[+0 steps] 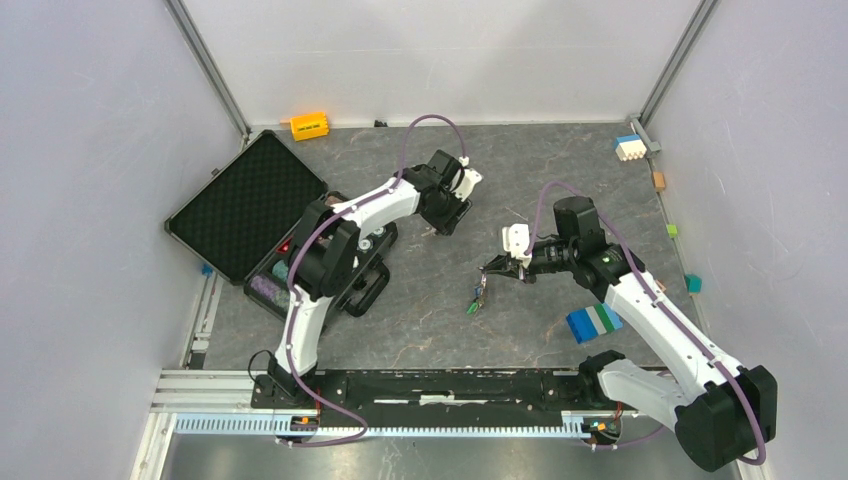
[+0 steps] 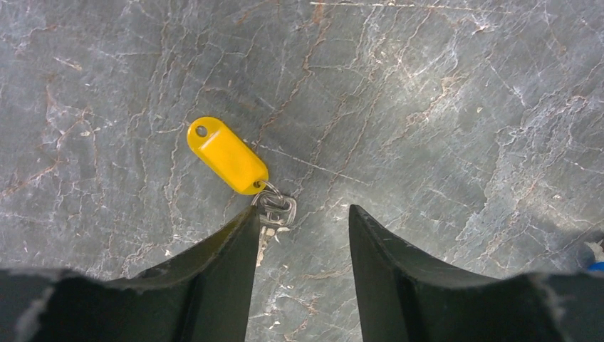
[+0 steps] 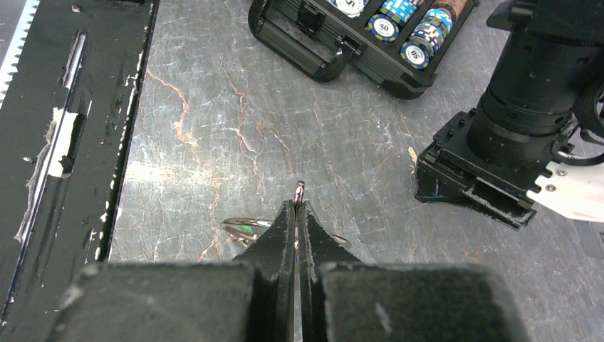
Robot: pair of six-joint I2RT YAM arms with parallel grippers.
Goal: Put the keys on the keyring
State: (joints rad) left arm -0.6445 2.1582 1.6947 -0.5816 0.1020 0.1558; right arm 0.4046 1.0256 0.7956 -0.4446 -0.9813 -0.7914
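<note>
The yellow-tagged key point(image 2: 228, 155) lay flat on the grey table point(image 2: 463, 107), with its little split ring point(image 2: 275, 207) at the tag's lower end. The left gripper point(image 2: 303, 228) was about half open right over it, and one finger point(image 2: 228, 253) covered part of the small key blade; I couldn't tell whether it touched the key.

The keyring point(image 3: 300, 189) poked out between the tips of the right gripper point(image 3: 299, 208), which was pinched tight on it. On the overhead, a bunch of keys point(image 1: 475, 300) with a green tag trailed just below those fingertips.

Pose-wise, the left arm point(image 1: 370, 205) reached out to mid-table with its wrist bent down at an angle. The right arm point(image 1: 650, 310) came in from the right, forearm pointing left, and the two grippers were near each other but apart. The open case point(image 1: 250, 205) with poker chips point(image 3: 399, 28) sat off to the left.
</note>
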